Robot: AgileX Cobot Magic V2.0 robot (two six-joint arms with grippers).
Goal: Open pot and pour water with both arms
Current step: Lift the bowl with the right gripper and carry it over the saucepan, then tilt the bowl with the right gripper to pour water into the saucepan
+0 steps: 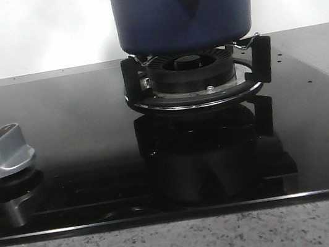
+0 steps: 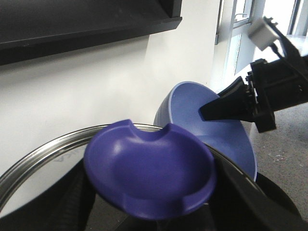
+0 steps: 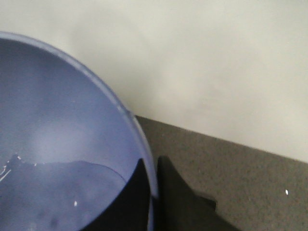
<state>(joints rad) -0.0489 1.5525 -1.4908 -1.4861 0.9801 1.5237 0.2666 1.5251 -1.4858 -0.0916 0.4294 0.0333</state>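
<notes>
The dark navy pot (image 1: 184,7) stands on the gas burner (image 1: 193,72); its top is cut off by the front view's edge. Neither gripper shows in that view. In the left wrist view my left gripper (image 2: 159,219) is shut on the purple knob (image 2: 149,175) of a glass lid with a steel rim (image 2: 43,154), held in front of the white wall. Behind it my right gripper (image 2: 204,111) holds a smaller light-blue bowl (image 2: 211,139), tilted. In the right wrist view my right gripper (image 3: 150,166) pinches the bowl's rim (image 3: 120,110), and water (image 3: 57,192) lies inside.
The black glass hob (image 1: 75,112) has a silver control knob (image 1: 6,148) at the left. A speckled stone counter edge (image 1: 184,246) runs along the front. A white wall stands behind, and a dark shelf (image 2: 86,24) hangs above it.
</notes>
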